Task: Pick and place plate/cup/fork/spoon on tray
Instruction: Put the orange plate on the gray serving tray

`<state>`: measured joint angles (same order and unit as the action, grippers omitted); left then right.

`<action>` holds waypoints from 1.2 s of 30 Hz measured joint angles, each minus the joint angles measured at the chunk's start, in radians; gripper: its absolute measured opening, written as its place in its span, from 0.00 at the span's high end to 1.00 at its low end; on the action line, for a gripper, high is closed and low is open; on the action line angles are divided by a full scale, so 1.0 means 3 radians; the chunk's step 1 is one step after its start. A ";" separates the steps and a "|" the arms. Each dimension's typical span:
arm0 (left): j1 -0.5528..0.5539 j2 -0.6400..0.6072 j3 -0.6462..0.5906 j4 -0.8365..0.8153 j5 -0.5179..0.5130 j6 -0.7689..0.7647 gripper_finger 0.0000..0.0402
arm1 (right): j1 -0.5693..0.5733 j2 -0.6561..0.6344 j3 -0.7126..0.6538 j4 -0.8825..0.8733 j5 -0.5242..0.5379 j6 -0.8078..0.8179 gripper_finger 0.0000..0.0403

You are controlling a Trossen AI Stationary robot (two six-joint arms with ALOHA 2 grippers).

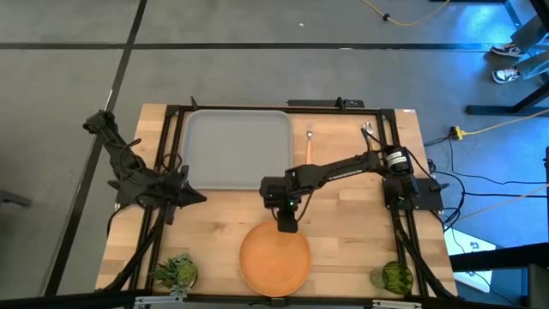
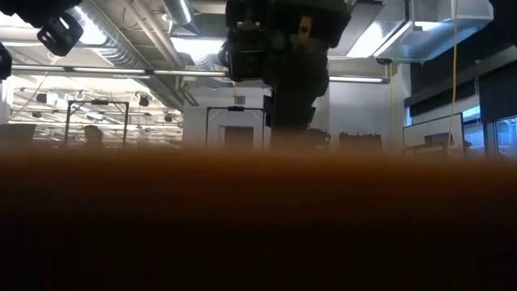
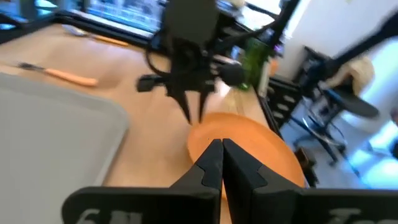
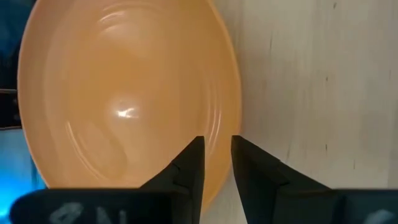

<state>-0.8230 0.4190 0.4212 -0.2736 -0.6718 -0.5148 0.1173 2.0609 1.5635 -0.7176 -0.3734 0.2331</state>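
Two dark arms are working over the pale wooden table (image 1: pixel 223 223). The right gripper (image 1: pixel 286 225) is hanging just over the far edge of the round flat orange plate (image 1: pixel 274 259), which is lying near the table's front edge, in the middle, well apart from the tray. In the right wrist view its two dark fingers (image 4: pixel 186 168) are standing with a narrow gap between them, one over the plate's rim and the other over bare wood beside it; they are not gripping anything, though whether their tips are touching the plate cannot be told.

The left gripper (image 1: pixel 196 196) is waiting at the table's left side, beside the tray's near left corner, and its fingers (image 3: pixel 210 163) are pressing together with nothing between them.

The large flat grey rectangular plastic tray (image 1: pixel 238 148) with a raised rim is lying at the far middle of the table. Just to its right, on the wood, the slim fork (image 1: pixel 308 144) with silver tines and a tan-orange handle is lying apart from the tray. The slim spoon (image 1: pixel 370 136) is showing farther right, partly hidden by the right arm. The small ribbed dark-green tumbler (image 1: pixel 396 276) is sitting at the front right corner, and a spiky leafy green plant-like object (image 1: pixel 176 271) is sitting at the front left corner.
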 joint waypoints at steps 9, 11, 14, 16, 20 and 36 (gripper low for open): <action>0.0204 0.0403 0.0954 -0.1254 0.0411 -0.0180 1.00 | 0.0063 0.0000 0.0000 0.0006 -0.0007 0.0091 0.79; 0.0275 0.0547 0.1155 -0.1452 0.0526 -0.0272 1.00 | 0.0074 0.0000 0.0000 0.0007 -0.0006 0.0092 0.79; 0.0362 0.0798 0.1349 -0.1574 0.0727 -0.0284 1.00 | 0.0084 0.0000 0.0000 0.0005 0.0178 0.0094 0.79; 0.0414 0.0946 0.1402 -0.1597 0.0816 -0.0283 1.00 | 0.0083 0.0000 0.0000 -0.0016 0.0246 0.0112 0.79; 0.0495 0.1153 0.1431 -0.1592 0.0990 -0.0340 1.00 | 0.0080 0.0000 0.0000 -0.0018 0.0255 0.0182 0.79; 0.0567 0.1396 0.1432 -0.1393 0.1087 -0.0432 1.00 | 0.0081 0.0158 0.0000 0.0075 0.0392 0.0166 0.79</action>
<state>-0.6529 0.8379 0.8509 -0.6915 -0.3457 -0.6445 0.1417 2.1082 1.5636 -0.6952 -0.2558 0.2829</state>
